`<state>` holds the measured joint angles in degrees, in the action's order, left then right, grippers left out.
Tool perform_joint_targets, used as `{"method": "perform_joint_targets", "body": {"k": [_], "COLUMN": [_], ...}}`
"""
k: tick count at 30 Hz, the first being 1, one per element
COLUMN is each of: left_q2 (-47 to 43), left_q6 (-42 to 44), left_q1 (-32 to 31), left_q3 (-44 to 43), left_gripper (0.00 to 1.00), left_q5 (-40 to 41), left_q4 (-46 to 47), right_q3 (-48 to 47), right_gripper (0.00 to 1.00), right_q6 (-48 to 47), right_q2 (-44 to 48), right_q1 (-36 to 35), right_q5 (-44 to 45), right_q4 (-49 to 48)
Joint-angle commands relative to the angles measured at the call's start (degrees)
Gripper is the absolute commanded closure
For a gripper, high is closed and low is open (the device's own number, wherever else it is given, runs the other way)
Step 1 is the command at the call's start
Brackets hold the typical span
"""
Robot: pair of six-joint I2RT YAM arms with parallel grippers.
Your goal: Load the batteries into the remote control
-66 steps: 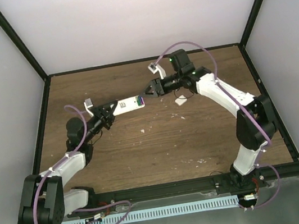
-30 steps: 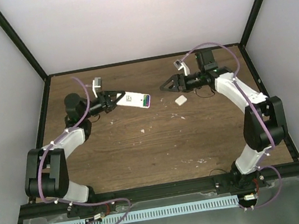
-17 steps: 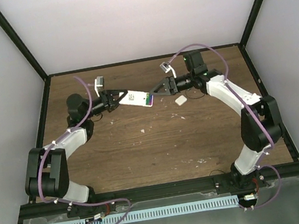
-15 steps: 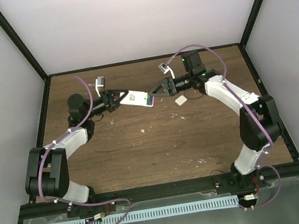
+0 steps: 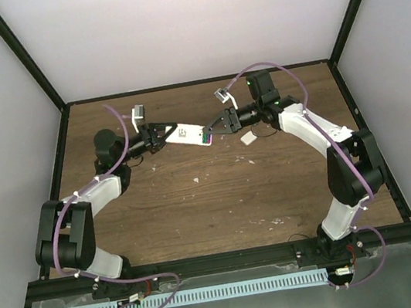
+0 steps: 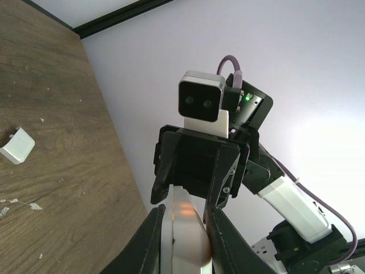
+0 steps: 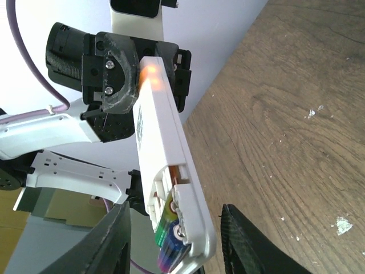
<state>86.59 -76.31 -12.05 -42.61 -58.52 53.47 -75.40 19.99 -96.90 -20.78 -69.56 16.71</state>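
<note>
Here, the left gripper (image 5: 162, 134) is clamped on one end of the remote (image 5: 189, 134), holding it clear of the table (image 5: 200, 217) with the free end pointed at the right gripper (image 5: 214, 126). This grip leaves the battery bay (image 7: 162, 197) exposed and gives the opposing arm a rigid, reachable target. The batteries (image 7: 169, 249), one green and one purple, sit side by side in the open bay at that free end; whether they are fully seated cannot be determined. The right gripper's jaws stand apart and straddle the battery end, with a gap showing on each side in the right wrist view, so no contact is confirmed. This position probably serves to press or square the batteries in the bay. A small white piece (image 5: 248, 138), possibly the bay cover, lies on the table near the right gripper, untouched; the bay is not yet covered.
</note>
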Motion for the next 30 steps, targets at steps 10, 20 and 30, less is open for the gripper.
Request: {"method": "perform_joint_targets", "body": {"k": [10,20,30], "left_q2": [0.69,0.43,0.43], "left_q6": [-0.24,0.13,-0.04], "left_q1": [-0.16,-0.15,-0.4], "left_q3": [-0.58,-1.43,-1.5], "left_gripper": [1.0,1.0,1.0], "left_q5": [0.16,-0.28,-0.32], "left_q4": [2.78,2.46,3.09], "right_q3": [-3.57,-4.49,-4.71], "right_gripper": [0.82,0.92,0.88], "right_q6": [-1.96,-2.14,-2.24], "right_q2": [-1.33,-2.13,-2.1], "right_q1": [-0.32,-0.32,-0.41], "right_q5": [-2.69,-2.98,-2.34], "right_q4": [0.87,1.07,0.92]}}
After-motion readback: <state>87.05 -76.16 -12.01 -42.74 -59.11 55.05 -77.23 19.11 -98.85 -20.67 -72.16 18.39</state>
